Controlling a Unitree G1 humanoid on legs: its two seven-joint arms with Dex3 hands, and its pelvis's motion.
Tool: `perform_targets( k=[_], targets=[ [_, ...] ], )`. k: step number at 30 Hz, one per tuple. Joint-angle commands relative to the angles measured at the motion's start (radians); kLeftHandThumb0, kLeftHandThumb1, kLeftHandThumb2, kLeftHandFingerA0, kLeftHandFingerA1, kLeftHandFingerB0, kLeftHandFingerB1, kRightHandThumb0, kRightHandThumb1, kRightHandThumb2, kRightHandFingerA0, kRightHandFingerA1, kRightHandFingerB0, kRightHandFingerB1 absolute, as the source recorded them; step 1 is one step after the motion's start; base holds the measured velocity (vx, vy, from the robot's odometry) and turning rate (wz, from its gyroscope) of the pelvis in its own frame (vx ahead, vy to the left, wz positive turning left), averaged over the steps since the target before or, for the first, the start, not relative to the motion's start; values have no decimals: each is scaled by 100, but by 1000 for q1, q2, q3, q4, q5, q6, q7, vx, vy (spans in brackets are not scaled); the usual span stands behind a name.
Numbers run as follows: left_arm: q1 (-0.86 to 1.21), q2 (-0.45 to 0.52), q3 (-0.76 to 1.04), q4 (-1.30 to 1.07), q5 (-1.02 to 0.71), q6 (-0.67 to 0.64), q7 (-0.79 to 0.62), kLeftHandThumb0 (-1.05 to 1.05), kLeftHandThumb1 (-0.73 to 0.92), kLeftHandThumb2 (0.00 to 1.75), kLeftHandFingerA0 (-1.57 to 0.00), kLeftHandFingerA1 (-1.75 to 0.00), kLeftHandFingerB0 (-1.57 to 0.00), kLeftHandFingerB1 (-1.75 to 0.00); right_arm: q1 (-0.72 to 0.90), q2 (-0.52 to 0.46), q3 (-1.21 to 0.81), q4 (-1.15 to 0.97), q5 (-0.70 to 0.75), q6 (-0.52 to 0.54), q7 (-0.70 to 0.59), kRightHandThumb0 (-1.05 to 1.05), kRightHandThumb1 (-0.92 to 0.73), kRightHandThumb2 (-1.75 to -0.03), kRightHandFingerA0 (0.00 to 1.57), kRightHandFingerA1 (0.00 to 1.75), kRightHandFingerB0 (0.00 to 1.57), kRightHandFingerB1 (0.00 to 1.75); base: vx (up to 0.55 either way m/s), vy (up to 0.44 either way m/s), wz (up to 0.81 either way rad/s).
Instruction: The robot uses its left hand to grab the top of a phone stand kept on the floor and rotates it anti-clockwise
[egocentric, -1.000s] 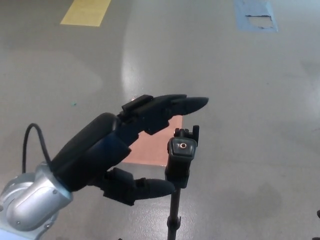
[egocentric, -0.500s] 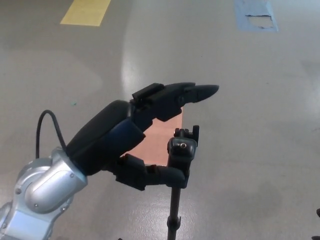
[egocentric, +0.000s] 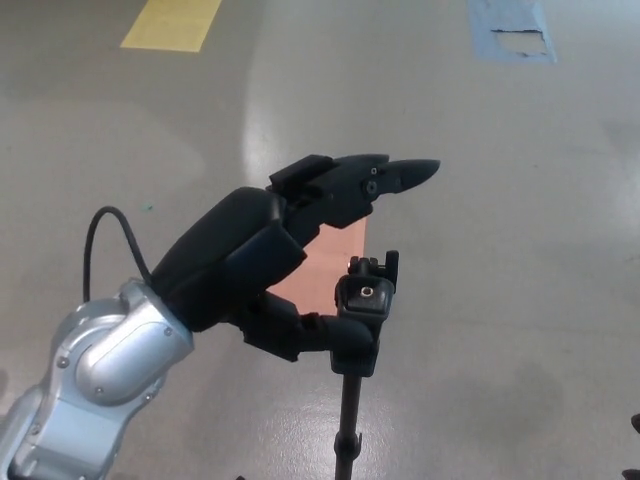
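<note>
A: Start at the fingers (egocentric: 395, 175). What are they doing?

B: Spread. The two fingers reach out above and past the stand (egocentric: 360, 315)'s head, while the thumb (egocentric: 325, 335) sits low, at the left side of the head, looking like it just touches. Nothing is pinched yet; the left hand (egocentric: 290, 250) is wide apart around the top.

A: And the stand itself?

B: Upright on the grey floor (egocentric: 500, 200), a thin black pole with a small blocky clamp head on top, in front of a copper plate (egocentric: 320, 265) lying flat on the floor.

A: How would it handle?

B: I'd guess light and stiff, hard plastic and metal, somewhat slick. Tall and narrow, so a sideways push could tip it. Best taken at the head, fingers over the far side against the thumb, and turned about the pole's axis instead of shoved.

A: Changed over the last second?

B: The hand has moved forward: a second ago the thumb was clear of the head, lower left; now it's against it. The fingers reach further over. The stand hasn't shifted. Only the right hand's fingertips are visible, at the lower right edge.
</note>
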Motion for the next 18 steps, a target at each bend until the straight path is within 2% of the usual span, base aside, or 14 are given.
perform_targets(
  k=[1,3,4,5,6,7,8,9,11,13,18],
  targets=[
    [-8,-8,-17,19,50,11,23,-28,43,55,-8,-29,-7,-27,-13,-22,-1,2,-6,2,2,-30,-65,-60,48,39,10,25,0,0,0],
    [-7,-9,-19,21,51,10,24,-28,43,55,-8,-29,-7,-27,-13,-22,1,2,-8,3,0,-30,-65,-60,48,39,10,25,0,0,0],
    [-4,-10,-24,20,57,15,21,-29,43,56,-8,-29,-6,-26,-12,-23,4,1,-11,1,0,-31,-65,-61,41,38,10,23,0,0,0],
    [-3,-10,-25,20,59,16,20,-29,43,56,-8,-29,-6,-26,-12,-23,4,1,-11,0,0,-31,-65,-61,41,38,10,23,0,0,0],
    [0,-10,-29,22,65,16,20,-29,45,54,-9,-29,-6,-29,-13,-22,4,1,-10,3,-1,-31,-64,-62,33,35,10,23,0,0,0],
    [1,-10,-33,24,67,17,19,-33,44,63,-5,-33,-4,-28,-11,-22,0,1,-6,2,3,-28,-64,-62,25,34,9,21,0,0,0],
    [3,-10,-35,26,68,17,18,-33,44,63,-5,-33,-4,-28,-10,-21,-3,1,-3,0,7,-28,-64,-62,25,34,9,21,0,0,0],
    [4,-11,-37,28,69,20,17,-35,48,60,-6,-30,-3,-26,-9,-22,-2,2,-3,-2,8,-30,-64,-62,35,37,9,22,0,0,0],
    [4,-12,-41,30,72,26,14,-35,44,63,-6,-33,-4,-28,-10,-23,3,2,-9,-1,5,-30,-64,-62,30,35,9,22,0,0,0],
    [4,-12,-46,31,78,34,10,-36,43,59,-8,-30,-8,-23,-10,-23,0,1,-6,0,8,-29,-64,-62,33,36,9,22,0,0,0],
    [7,-12,-56,35,86,46,8,-36,43,62,-6,-32,-4,-27,-10,-22,3,2,-8,0,6,-29,-64,-62,32,36,9,22,0,0,0]
  ],
)
